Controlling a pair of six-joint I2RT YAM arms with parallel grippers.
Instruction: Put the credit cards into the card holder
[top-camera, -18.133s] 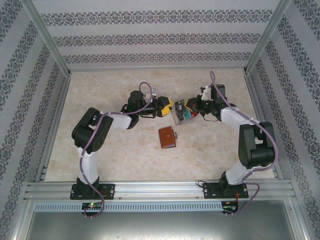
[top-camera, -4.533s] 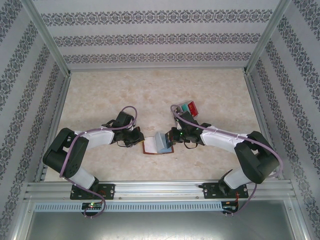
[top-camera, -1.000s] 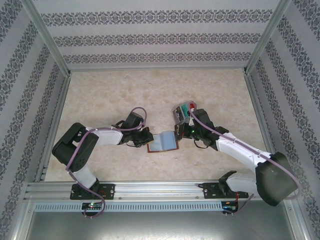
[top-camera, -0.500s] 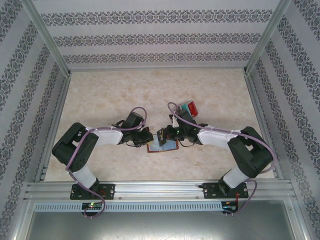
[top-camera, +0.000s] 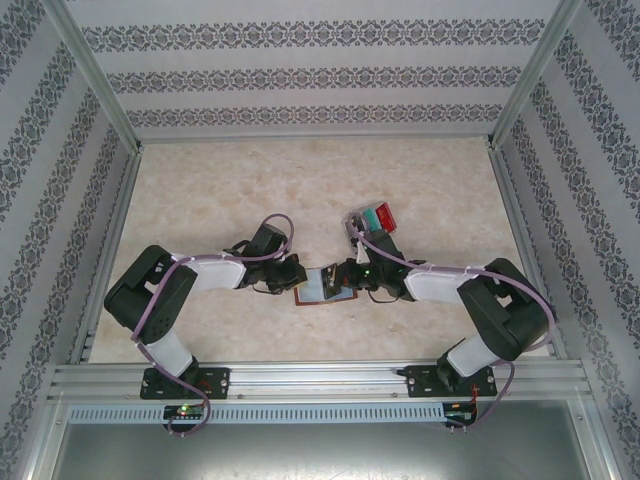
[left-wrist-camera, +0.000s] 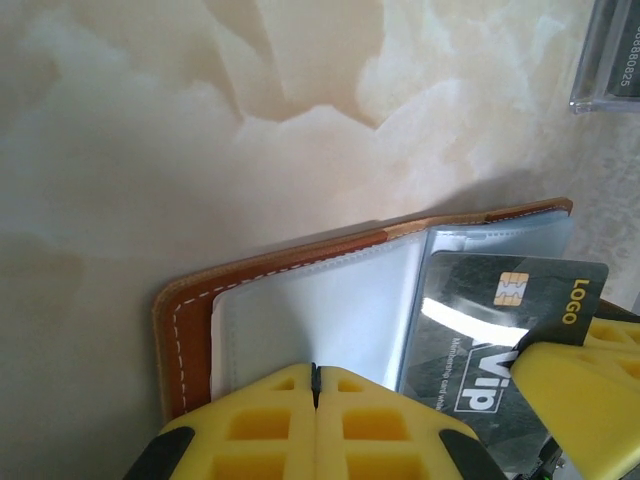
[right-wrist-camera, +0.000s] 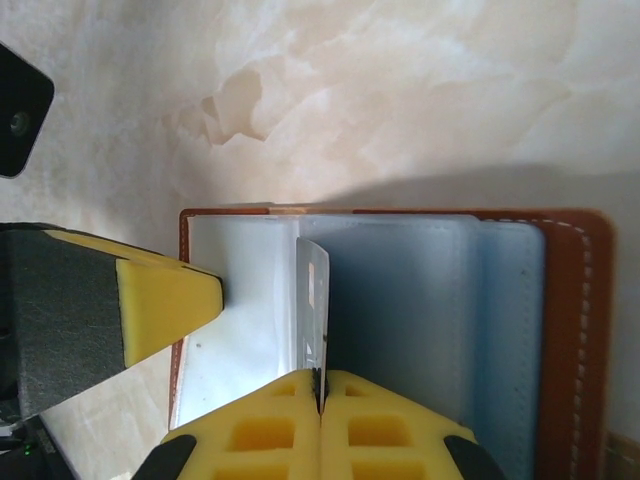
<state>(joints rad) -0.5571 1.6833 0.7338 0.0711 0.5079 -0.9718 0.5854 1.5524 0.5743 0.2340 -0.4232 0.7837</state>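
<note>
1. Table (top-camera: 200, 190): a pale marbled top, taking up the middle of the top view between patterned walls.
2. Left arm (top-camera: 165, 290) and right arm (top-camera: 490, 300): both are reaching inward from the lower corners and meeting just below the centre of the frame.
3. Card holder (top-camera: 325, 292): reddish-brown leather, lying open and flat on the table between the two grippers and showing clear sleeves. In the left wrist view its stitched edge (left-wrist-camera: 190, 310) is crossing the middle; in the right wrist view its border (right-wrist-camera: 570, 300) is running down the right side.
4. Clear tray (top-camera: 375, 222): sitting up and to the right of the holder, apart from it, and carrying a red card (top-camera: 386, 218) and a teal card (top-camera: 368, 214).
5. Left gripper (top-camera: 297, 277): its yellow jaws are pressed together, the tips (left-wrist-camera: 315, 375) resting on the holder's left sleeve.
6. Right gripper (right-wrist-camera: 320, 385): it is clamping the dark grey card.
7. Dark grey card (left-wrist-camera: 480, 340): chip and "VIP" lettering facing the left gripper, standing edge-on (right-wrist-camera: 312, 300) over the sleeves near the holder's fold.
</note>
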